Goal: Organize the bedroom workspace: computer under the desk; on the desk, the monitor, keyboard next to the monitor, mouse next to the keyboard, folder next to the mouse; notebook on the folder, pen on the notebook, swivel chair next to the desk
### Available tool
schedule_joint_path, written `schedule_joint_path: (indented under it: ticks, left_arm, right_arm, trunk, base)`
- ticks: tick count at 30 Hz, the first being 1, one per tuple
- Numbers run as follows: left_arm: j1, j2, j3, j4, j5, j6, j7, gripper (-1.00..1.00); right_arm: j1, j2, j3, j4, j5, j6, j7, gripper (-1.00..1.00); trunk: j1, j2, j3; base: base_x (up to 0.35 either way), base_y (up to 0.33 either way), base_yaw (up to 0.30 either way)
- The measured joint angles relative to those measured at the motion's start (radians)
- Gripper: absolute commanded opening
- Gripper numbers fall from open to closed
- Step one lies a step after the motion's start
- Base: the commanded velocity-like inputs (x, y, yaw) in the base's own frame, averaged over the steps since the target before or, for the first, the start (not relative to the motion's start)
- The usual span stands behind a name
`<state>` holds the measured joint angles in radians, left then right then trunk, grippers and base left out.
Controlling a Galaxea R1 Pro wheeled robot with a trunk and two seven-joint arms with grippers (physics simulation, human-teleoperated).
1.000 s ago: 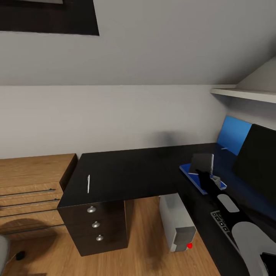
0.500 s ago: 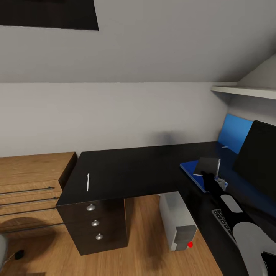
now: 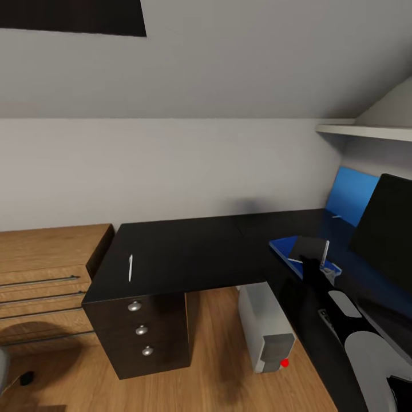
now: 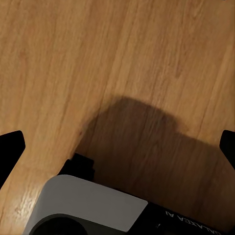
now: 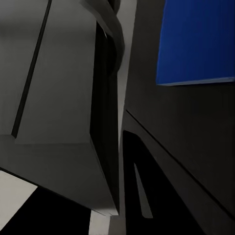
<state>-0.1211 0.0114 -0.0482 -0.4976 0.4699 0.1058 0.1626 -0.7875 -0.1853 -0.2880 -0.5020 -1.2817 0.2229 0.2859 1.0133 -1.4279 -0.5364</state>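
Notebook (image 3: 309, 248): thin, dark grey, glossy cover, pale page edge; clamped in the right gripper (image 3: 313, 264), tilted just above the flat bright blue folder (image 3: 283, 250) on the matt black tabletop (image 3: 189, 252). Pen (image 3: 130, 268): slim, white, on the tabletop's far left end, well apart from the gripper. Computer (image 3: 266, 329): light grey box, on the wood floor under the tabletop. Monitor (image 3: 386, 229): black screen, upright. Left gripper (image 4: 117, 147): fingers spread apart above wood floor.
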Motion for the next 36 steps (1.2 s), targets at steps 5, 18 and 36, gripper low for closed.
schedule_joint_path:
  ticks: [5,18,36]
  left_arm:
    - [0.0,0.001,0.001,0.0,0.0,0.0,0.0,1.0]
    - [0.0,0.002,-0.004,0.0,-0.003,0.0,-0.003,1.0]
    - [0.0,0.002,0.001,0.0,0.002,0.0,-0.001,1.0]
  right_arm:
    - [0.0,0.001,0.0,0.0,-0.003,0.001,0.0,-1.0]
    - [0.0,0.0,0.0,0.0,-0.003,0.0,0.001,-1.0]
    - [0.0,-0.001,-0.001,0.0,-0.001,-0.005,0.001,-1.0]
  trunk:
    - [0.008,-0.014,-0.006]
    - [0.007,-0.014,-0.006]
    - [0.042,-0.077,-0.034]
  base:
    - [0.0,0.0,0.0]
    - [0.12,0.0,0.0]
    - [0.009,0.0,0.0]
